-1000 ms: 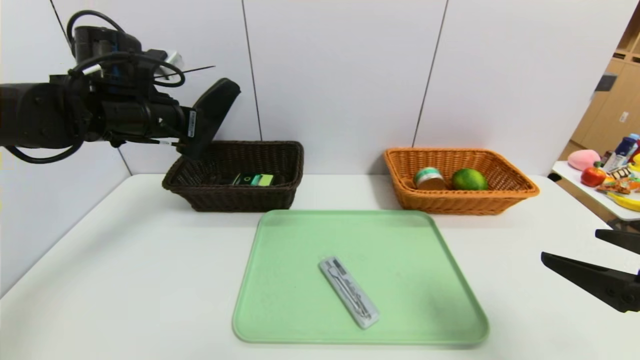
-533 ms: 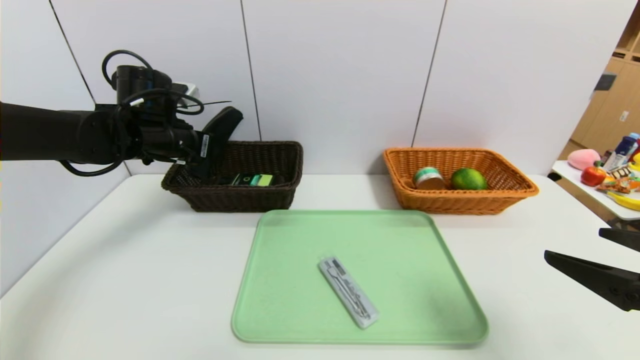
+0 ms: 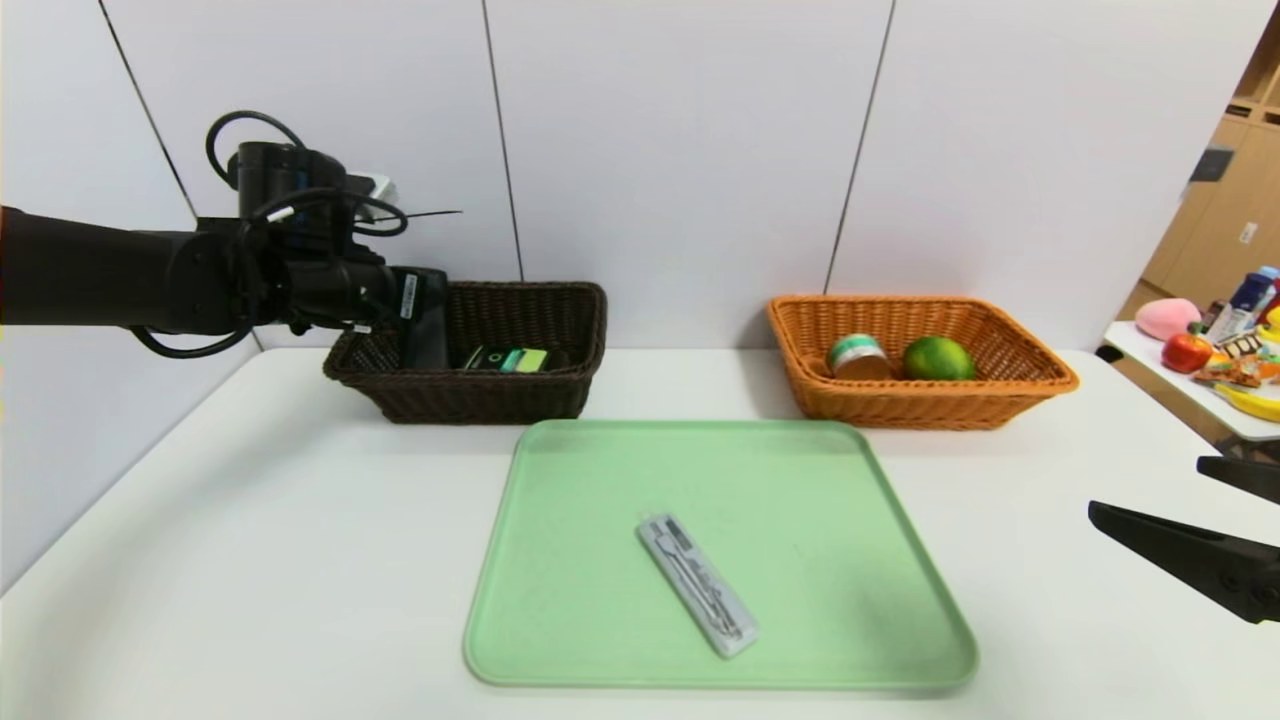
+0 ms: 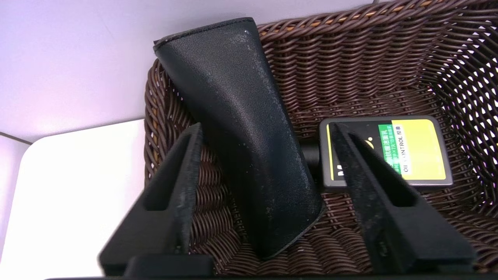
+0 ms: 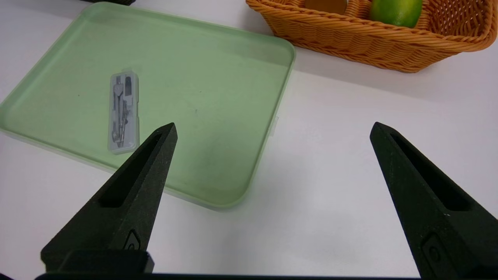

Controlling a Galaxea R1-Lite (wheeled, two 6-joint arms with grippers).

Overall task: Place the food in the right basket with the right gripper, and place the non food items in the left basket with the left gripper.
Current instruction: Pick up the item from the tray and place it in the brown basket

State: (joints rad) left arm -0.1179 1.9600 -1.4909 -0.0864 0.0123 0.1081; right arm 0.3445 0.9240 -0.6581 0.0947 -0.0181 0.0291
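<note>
My left gripper (image 3: 405,300) (image 4: 265,126) hangs over the left end of the dark brown left basket (image 3: 480,400) (image 4: 350,58), jaws open. The black fabric pouch (image 3: 430,340) (image 4: 241,128) leans loose between the spread fingers, its lower end on the basket floor. A black, green and yellow package lies beside it. The clear-grey cutlery case (image 3: 697,584) (image 5: 123,112) lies on the green tray (image 3: 600,480) (image 5: 202,77). The lime (image 3: 938,358) (image 5: 395,11) and the tin can (image 3: 858,356) (image 5: 326,4) sit in the orange right basket (image 3: 1000,400) (image 5: 350,42). My right gripper (image 3: 1145,490) (image 5: 273,125) hovers open and empty, right of the tray.
Both baskets stand against the back wall, behind the tray. A side table (image 3: 1220,400) at the far right carries an apple, a banana, bottles and other items. Bare white tabletop lies left and right of the tray.
My left gripper came down to the brown basket's left end and opened. The black pouch, held tilted up before, has slipped down into the basket. The right arm stayed put.
</note>
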